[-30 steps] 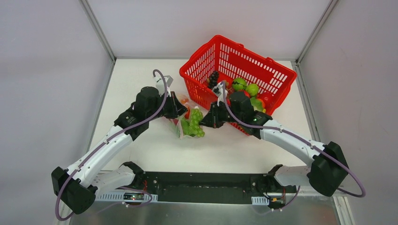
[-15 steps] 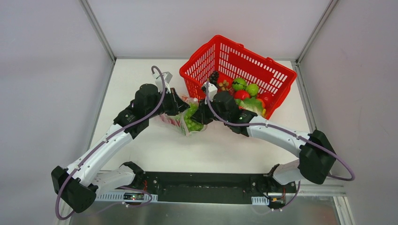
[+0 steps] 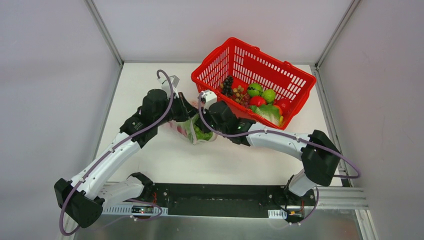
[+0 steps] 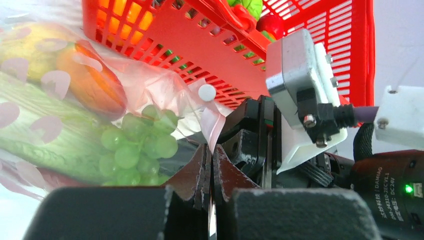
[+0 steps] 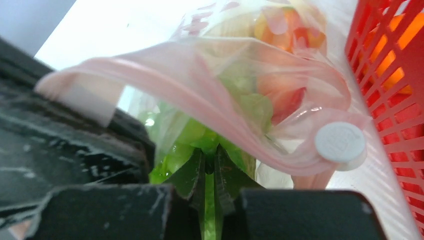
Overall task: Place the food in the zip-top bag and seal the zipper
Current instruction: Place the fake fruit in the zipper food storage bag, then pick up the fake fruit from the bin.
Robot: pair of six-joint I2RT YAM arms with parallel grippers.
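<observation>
- 2 arms, the left arm [image 3: 115,150] and the right arm [image 3: 280,137], meet just off the near-left corner of the red basket [image 3: 260,62], above the white table [image 3: 150,90].
- 1 zip-top bag [image 3: 190,132], clear film with faint pink spots, lies on the table just beside that basket corner, between the 2 wrists.
- 5 foods show through the film. The yellow pear [image 4: 30,45] and the orange piece [image 4: 92,87] sit nearest the basket wall. The cabbage [image 4: 45,135] and green grapes [image 4: 140,147] lie farther from it. A red fruit [image 5: 287,100] shows in the right wrist view.
- Left jaws are pressed together, with a pink flap of the zipper [image 5: 150,62] pinched between their tips.
- Right jaws are also together, tips at the bag's lower mouth edge with grapes right behind. I cannot tell whether film is caught between them.
- Zipper bows open in a loop, its 2 sides apart, so the mouth is unsealed. A white round button [image 5: 341,143] sits at the end nearest the basket.
- Inside the basket lie dark grapes [image 3: 228,84] and green fruits [image 3: 255,90].
</observation>
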